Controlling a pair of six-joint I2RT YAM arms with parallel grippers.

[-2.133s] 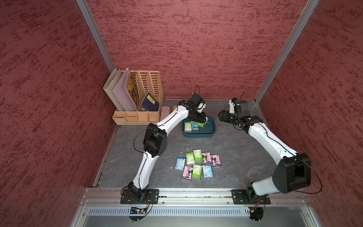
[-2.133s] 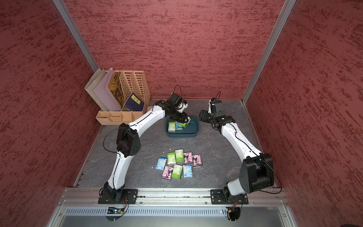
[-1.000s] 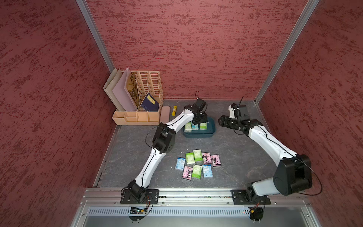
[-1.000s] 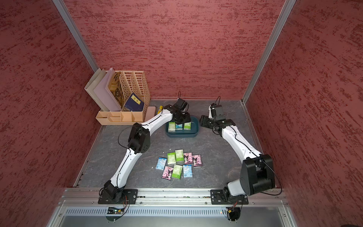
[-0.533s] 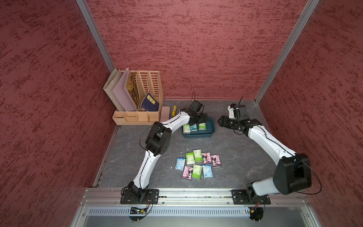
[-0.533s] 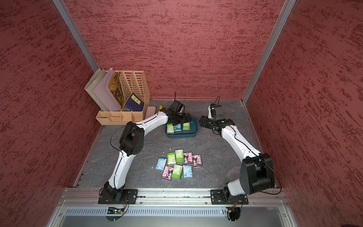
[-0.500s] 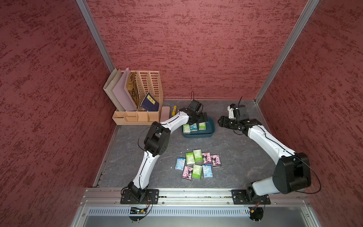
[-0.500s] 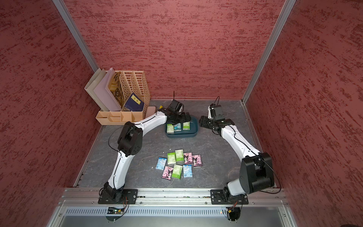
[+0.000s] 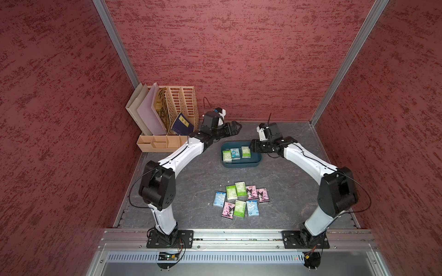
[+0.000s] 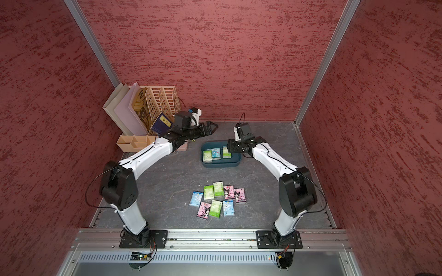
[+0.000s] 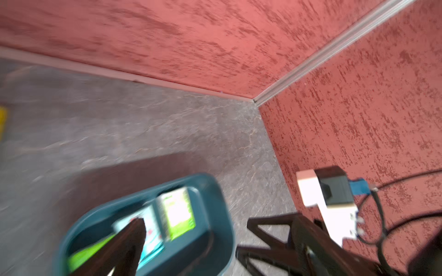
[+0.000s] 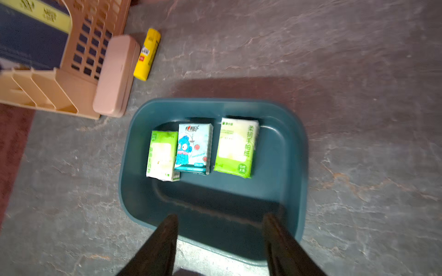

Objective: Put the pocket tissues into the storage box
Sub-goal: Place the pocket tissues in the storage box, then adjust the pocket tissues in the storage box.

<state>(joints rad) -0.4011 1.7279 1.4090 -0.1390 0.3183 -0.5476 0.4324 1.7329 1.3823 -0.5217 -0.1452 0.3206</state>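
Open, empty left tool hangs over the worktop just past the storage box. Right tool has its jaws apart and empty over the box rim. Three pocket tissues lie inside. Likely next: grab an edge pack and set it straight inside the box. Only the top views show the eight loose packs. They miss the yellow tube, which the right wrist view shows.

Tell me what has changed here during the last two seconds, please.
The left gripper let go of a light green tissue pack in the dark teal plastic storage box, then drew back toward the rear wall, open. The right gripper moved in over the box, while the eight loose packs on the table hardly moved.
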